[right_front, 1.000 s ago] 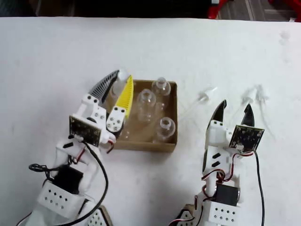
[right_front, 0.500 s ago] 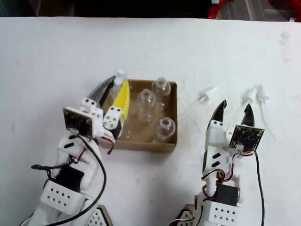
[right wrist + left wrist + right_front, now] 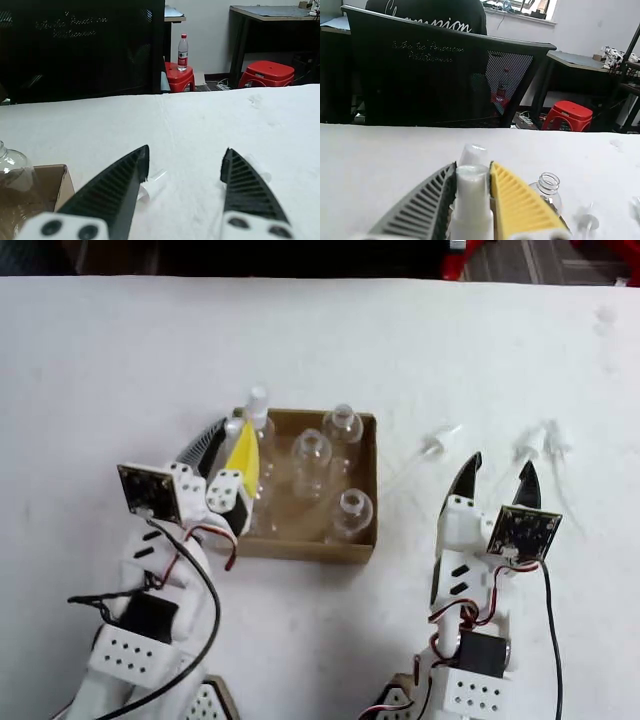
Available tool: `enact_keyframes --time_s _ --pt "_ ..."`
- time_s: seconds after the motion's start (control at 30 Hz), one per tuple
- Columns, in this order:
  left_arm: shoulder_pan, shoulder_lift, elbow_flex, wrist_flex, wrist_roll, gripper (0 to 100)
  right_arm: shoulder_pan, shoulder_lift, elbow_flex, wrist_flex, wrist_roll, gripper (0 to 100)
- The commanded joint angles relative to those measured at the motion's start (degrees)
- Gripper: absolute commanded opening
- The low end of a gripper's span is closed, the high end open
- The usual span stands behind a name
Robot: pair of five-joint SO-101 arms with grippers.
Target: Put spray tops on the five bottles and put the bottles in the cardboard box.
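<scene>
Left claw [image 3: 236, 440] clenches a capped bottle [image 3: 257, 405] at the upper-left corner of the box [image 3: 368, 480], left of centre in the high view. Three open bottles [image 3: 311, 450] stand inside the box. Three spray tops [image 3: 436, 445] lie on the table [image 3: 100, 360] to the right of the box. Right claw [image 3: 497, 472], at lower right, is released, with its tips near the tops.

From the left wrist, the left claw [image 3: 472, 169] pinches the capped bottle [image 3: 471, 200] just under its white top. An open bottle [image 3: 548, 187] stands just beside the yellow finger, and a spray top [image 3: 585, 220] lies farther off.

From the right wrist, the right claw [image 3: 186, 152] gapes wide over the table [image 3: 200, 120]. One spray top [image 3: 152, 182] lies beside the dark finger, and the box [image 3: 50, 182] sits off to that side.
</scene>
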Motion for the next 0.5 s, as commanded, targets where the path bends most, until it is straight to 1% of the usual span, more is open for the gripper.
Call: enact_keyframes --time_s 0.0,0.07,0.17,0.37,0.43,0.47 --pt "0.1 -0.9 -0.2 -0.4 0.9 2 -0.2 -0.1 0.4 -1.0 0.3 21.1" --pt "0.6 -0.9 1.1 -0.5 0.9 2 -0.2 -0.1 0.4 -1.0 0.3 21.1" --pt "1.8 -0.9 4.1 -3.2 0.4 2 -0.2 -0.1 0.4 -1.0 0.3 21.1" --pt "2.1 -0.9 10.7 -16.1 0.4 2 -0.1 -0.1 0.4 -1.0 0.3 21.1" --pt "2.3 -0.9 12.3 -18.9 0.4 2 -0.1 -0.1 0.4 -1.0 0.3 21.1" --pt "2.4 -0.9 12.4 -19.0 0.4 2 -0.1 -0.1 0.4 -1.1 0.3 21.1"
